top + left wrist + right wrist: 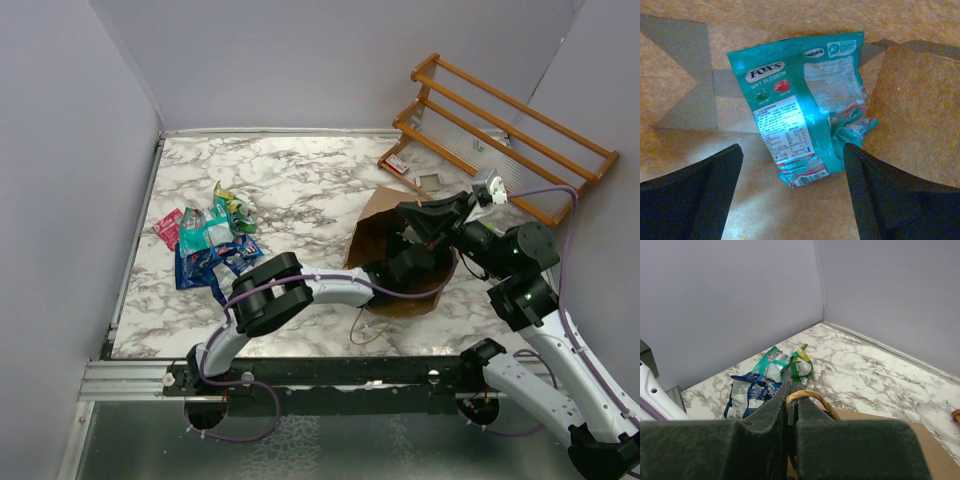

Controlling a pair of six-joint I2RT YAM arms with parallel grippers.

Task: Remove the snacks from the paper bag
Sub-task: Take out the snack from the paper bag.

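Left gripper [791, 162] gapes open above the marble table [300, 170], inside the paper bag [372, 215] whose handle the closed right gripper [792, 390] pinches, with snacks [210, 240] piled well apart and one teal packet [800, 105] lying unheld between the open jaws.

Your bag [372, 232] lay on the desk [300, 180] right of centre, the rack [500, 135] behind it at the far right. Your left gripper [792, 150] sat inside it, one packet [800, 105] on the bag's floor between its fingers [705, 195]. Other packets [210, 240] lay piled at the desk's left.
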